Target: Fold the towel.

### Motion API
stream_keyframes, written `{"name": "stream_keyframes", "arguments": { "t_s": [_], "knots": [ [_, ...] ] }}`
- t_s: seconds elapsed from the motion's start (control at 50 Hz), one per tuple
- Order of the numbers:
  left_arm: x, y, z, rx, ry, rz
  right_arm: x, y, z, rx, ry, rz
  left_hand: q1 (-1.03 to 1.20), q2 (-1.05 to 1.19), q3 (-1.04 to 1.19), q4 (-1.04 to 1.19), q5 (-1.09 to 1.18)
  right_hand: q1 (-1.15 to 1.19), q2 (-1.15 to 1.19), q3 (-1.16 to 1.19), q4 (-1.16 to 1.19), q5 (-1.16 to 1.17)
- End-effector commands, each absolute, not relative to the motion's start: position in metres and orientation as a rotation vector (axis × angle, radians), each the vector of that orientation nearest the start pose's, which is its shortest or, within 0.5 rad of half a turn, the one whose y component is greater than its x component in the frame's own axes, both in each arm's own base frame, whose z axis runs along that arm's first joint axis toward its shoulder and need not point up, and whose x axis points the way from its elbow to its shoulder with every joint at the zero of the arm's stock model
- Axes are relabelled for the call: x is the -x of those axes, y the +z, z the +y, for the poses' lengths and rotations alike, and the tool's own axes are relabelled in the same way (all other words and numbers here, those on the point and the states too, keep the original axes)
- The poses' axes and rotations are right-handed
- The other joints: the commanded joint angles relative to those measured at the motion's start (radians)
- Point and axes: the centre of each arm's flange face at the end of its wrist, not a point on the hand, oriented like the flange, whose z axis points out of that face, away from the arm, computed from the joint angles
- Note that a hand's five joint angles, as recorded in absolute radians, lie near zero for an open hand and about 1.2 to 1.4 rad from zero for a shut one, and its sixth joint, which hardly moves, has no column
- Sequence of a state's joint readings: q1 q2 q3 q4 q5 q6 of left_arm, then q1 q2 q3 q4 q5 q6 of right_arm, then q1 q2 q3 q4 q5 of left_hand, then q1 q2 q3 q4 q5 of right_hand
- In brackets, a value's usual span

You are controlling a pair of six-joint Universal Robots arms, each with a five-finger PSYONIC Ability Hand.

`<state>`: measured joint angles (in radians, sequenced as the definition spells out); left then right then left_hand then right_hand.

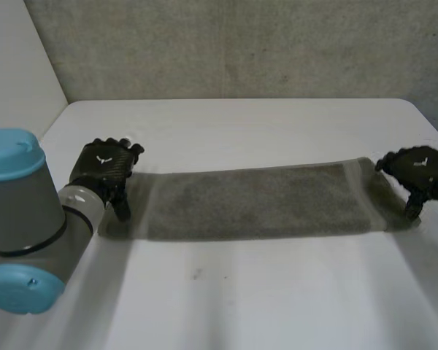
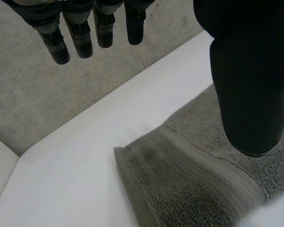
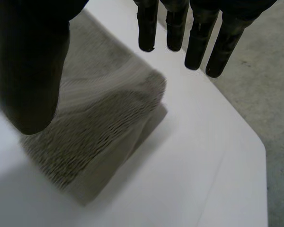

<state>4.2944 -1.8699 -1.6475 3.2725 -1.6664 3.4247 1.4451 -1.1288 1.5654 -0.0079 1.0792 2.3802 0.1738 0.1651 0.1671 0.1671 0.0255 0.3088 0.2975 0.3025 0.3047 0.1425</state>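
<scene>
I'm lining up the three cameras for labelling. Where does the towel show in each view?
Head view: the towel lies stretched across the table, between the left hand and the right hand.
Left wrist view: one towel end, with a corner, lies by the left hand's thumb.
Right wrist view: the other towel end lies by the right hand's thumb.
Shared landmark: the white table's edge against the grey surface beyond.

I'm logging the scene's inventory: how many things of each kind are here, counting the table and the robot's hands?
towel, grey-green, laid out as a long strip: 1
black hands, the left hand and the right hand: 2
white table: 1
Total: 4
</scene>
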Motion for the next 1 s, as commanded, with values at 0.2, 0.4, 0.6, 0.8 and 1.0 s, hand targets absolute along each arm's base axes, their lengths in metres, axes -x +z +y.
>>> {"name": "stream_keyframes", "arguments": {
  "t_s": [0.2, 0.4, 0.6, 0.8, 1.0],
  "knots": [
    [0.247, 0.191, -0.256, -0.722, -1.931, 2.414, -0.124, 0.117, -0.359, 1.315, -1.778, 2.389, 0.002, 0.01, 0.008, 0.008, -0.025, 0.448, 0.46, 0.455, 0.453, 0.44],
    [0.247, 0.192, -0.256, -0.721, -1.935, 2.411, -0.086, 0.125, -0.388, 1.289, -1.97, 2.539, 0.002, 0.01, 0.008, 0.008, -0.025, 1.087, 1.099, 1.094, 1.092, 1.079],
    [0.245, 0.189, -0.254, -0.72, -1.918, 2.421, -0.044, 0.15, -0.406, 1.366, -2.081, 2.68, 0.002, 0.01, 0.008, 0.008, -0.025, 1.087, 1.099, 1.094, 1.092, 1.079],
    [0.243, 0.191, -0.257, -0.708, -1.923, 2.415, -0.157, 0.206, -0.381, 1.507, -2.255, 2.217, 0.002, 0.01, 0.008, 0.008, -0.025, 1.087, 1.099, 1.094, 1.092, 1.079],
    [0.24, 0.191, -0.259, -0.692, -1.922, 2.414, -0.341, 0.204, -0.251, 1.686, -2.098, 1.584, 0.002, 0.01, 0.008, 0.008, -0.025, 1.087, 1.099, 1.094, 1.092, 1.079]
  ]
}}
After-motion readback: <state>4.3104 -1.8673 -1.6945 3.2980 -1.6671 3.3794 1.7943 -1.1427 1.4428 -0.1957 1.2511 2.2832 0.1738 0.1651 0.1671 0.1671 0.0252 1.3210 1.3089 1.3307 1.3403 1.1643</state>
